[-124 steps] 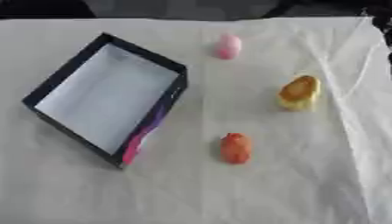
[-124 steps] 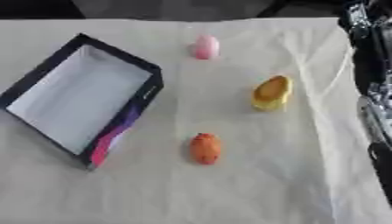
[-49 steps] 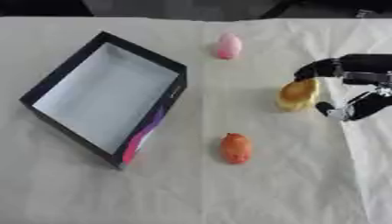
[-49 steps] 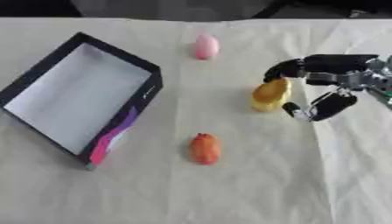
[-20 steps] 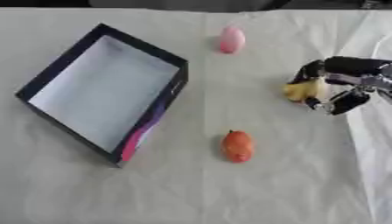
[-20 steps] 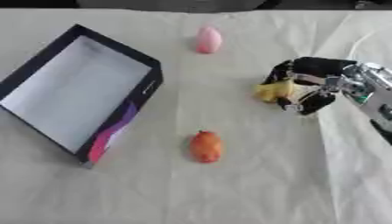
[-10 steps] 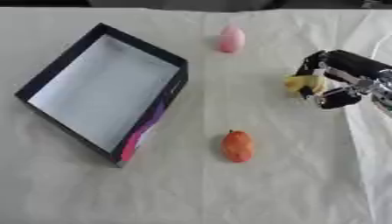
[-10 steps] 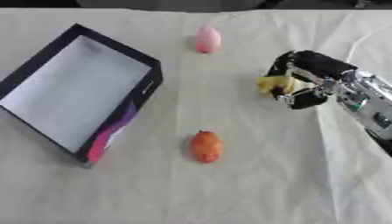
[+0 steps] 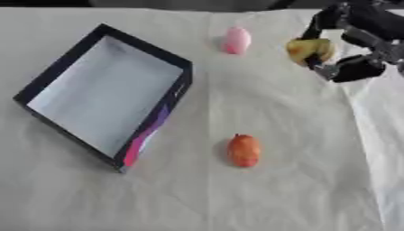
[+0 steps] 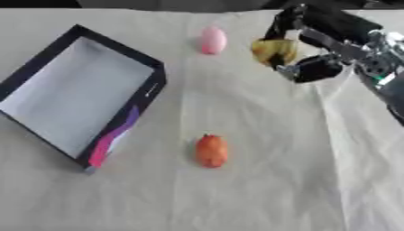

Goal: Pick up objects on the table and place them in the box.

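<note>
Right hand (image 10: pixel 304 43) now grips yellow object (image 10: pixel 272 51), raised off table (image 10: pixel 260 189).

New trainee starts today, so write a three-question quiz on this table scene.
1. True or false: the box already holds an object.
2. Which object is the right hand curled round? A) pink object B) yellow object C) orange object
3. Fill in: the orange object lies on the white cloth to the ____ of the box.

Key: 1 false; 2 B; 3 right
</note>
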Tool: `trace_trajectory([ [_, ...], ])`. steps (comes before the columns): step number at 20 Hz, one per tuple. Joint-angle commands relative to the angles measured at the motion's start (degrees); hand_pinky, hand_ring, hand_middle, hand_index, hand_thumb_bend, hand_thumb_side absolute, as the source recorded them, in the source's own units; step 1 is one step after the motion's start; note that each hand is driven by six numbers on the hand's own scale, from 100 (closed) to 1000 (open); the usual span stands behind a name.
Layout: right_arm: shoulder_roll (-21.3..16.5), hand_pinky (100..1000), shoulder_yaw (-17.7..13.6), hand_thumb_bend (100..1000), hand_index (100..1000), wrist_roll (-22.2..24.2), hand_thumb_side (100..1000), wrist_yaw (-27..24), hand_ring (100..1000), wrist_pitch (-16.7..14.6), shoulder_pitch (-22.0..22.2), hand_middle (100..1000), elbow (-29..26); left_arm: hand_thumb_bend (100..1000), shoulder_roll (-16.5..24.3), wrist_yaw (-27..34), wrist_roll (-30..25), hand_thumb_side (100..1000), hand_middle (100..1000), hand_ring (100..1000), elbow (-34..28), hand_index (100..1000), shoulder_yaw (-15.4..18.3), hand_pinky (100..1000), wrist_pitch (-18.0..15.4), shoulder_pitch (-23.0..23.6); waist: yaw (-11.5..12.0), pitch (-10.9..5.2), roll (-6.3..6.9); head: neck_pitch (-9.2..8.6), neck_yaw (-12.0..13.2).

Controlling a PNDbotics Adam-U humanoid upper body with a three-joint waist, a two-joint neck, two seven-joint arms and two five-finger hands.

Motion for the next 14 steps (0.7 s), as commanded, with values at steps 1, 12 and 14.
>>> trace_trajectory([
  [1, 1.03, 845, -0.22, 196, 593, 3.29, 100, -2.2, 637, 0.53, -6.39, 501, -2.79, 140, 2.3, -0.37, 0.26, 721, 782, 734, -0.45, 894, 0.7, 853, -0.36, -0.01, -0.09, -1.69, -0.81, -0.07, -0.64],
  [12, 24.18, 833, 5.23, 265, 582, 9.69, 100, 0.09, 626, -2.93, -29.26, 494, 11.87, 141, 2.97, -0.23, 1.03, 716, 780, 732, 0.43, 891, 1.13, 853, -0.32, 0.69, 2.08, -3.25, -1.45, -0.07, -4.51],
  [14, 27.47, 832, 6.07, 293, 583, 9.94, 100, 1.85, 627, -4.21, -31.88, 494, 15.21, 140, 3.01, -0.15, 0.93, 721, 779, 731, 0.78, 890, 0.98, 853, -0.18, 0.54, 2.91, -3.22, -1.95, -0.07, -5.15],
])
